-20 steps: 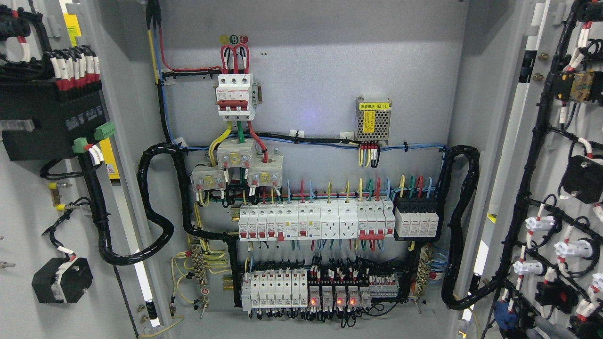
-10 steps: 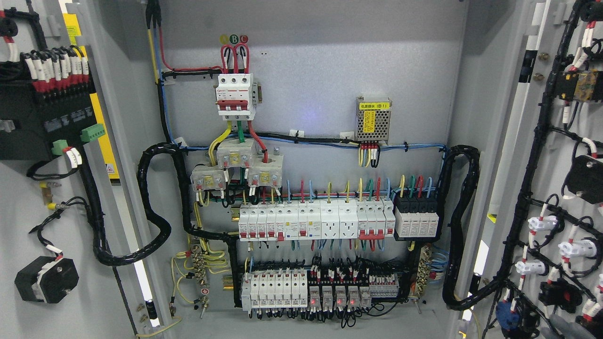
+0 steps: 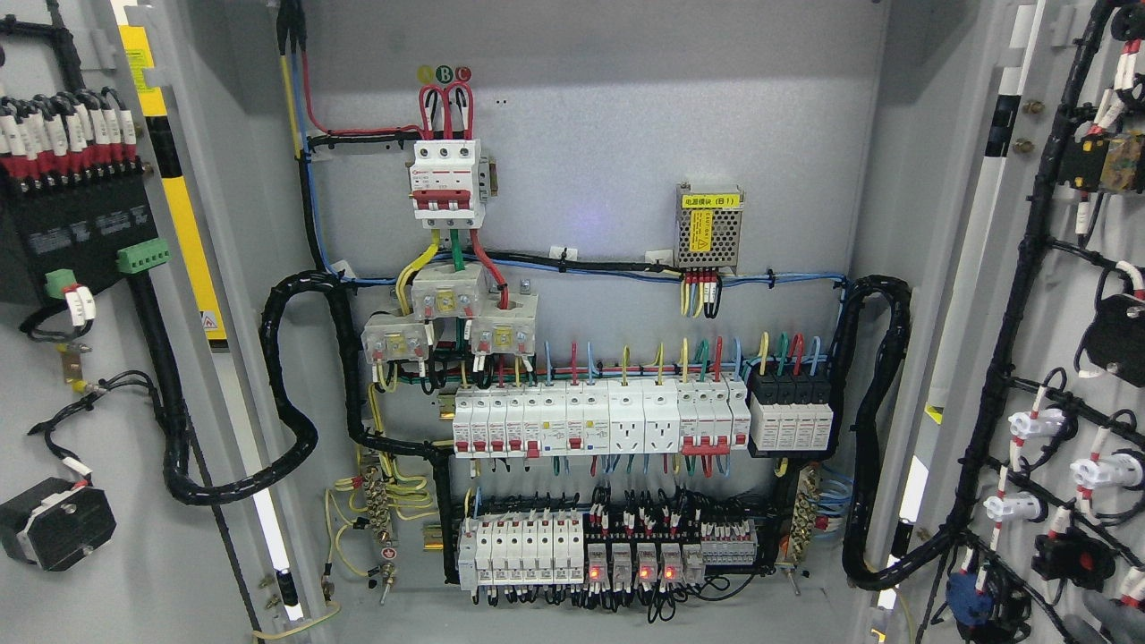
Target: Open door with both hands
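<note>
Neither robot hand is captured, so no hand-relative placement can be given. The left door (image 3: 54, 376) and right door (image 3: 1064, 358) are cut off by the frame edges. Print on the power module label (image 3: 711, 202) is too small to be read.

back panel (image 3: 608, 116): grey painted metal | side walls (image 3: 903, 179): grey, same finish | light: even, faint bluish glint (image 3: 586, 217) mid-panel | room beyond: hidden
</note>
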